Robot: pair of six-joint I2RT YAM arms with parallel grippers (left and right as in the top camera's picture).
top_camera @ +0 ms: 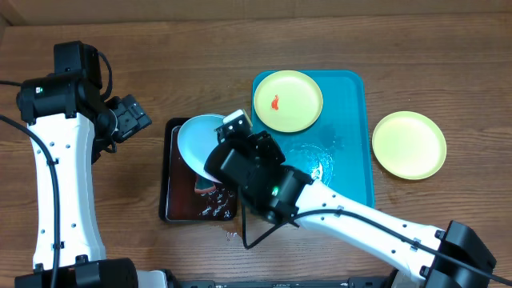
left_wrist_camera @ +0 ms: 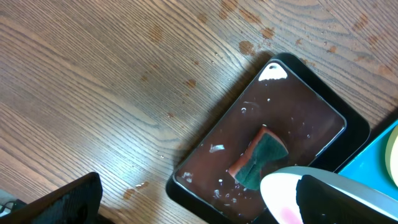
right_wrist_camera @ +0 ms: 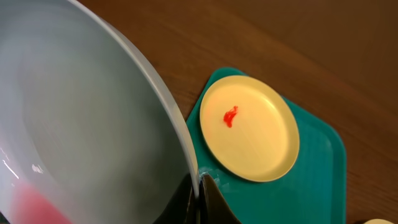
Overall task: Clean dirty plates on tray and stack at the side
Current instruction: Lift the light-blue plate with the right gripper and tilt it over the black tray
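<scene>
My right gripper is shut on the rim of the pale blue-white plate and holds it tilted over the black tray. The plate fills the left of the right wrist view and has a pink smear low on it. A pale yellow-green plate with a red smear lies at the far end of the turquoise tray, and also shows in the right wrist view. Another yellow-green plate lies on the table right of the tray. My left gripper is open and empty, left of the black tray.
The black tray holds brown water and a green-and-orange sponge. Water drops lie on the wood beside it and on the turquoise tray. The held plate's edge shows in the left wrist view.
</scene>
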